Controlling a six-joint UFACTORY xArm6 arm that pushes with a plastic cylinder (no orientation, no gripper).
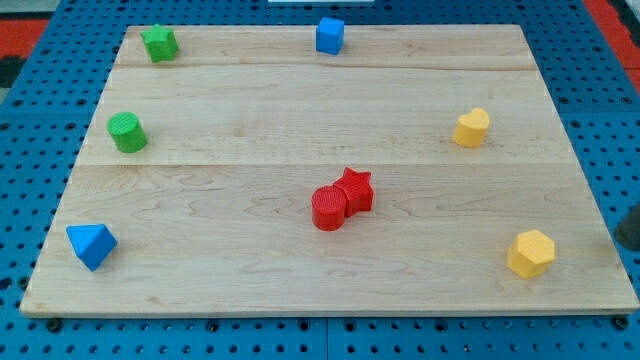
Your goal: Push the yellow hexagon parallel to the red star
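Observation:
The yellow hexagon (pixel 530 253) lies near the board's bottom right corner. The red star (pixel 356 187) lies near the board's middle and touches a red cylinder (pixel 328 209) at its lower left. My tip (pixel 626 244) shows as a dark, partly cut-off shape at the view's right edge. It is just off the board's right side, to the right of the yellow hexagon and apart from it.
A second yellow block (pixel 471 128) lies at the right, above the hexagon. A blue cube (pixel 330 35) is at the top middle. A green star (pixel 158 43) is at the top left, a green cylinder (pixel 127 132) at the left, and a blue triangle (pixel 91 246) at the bottom left.

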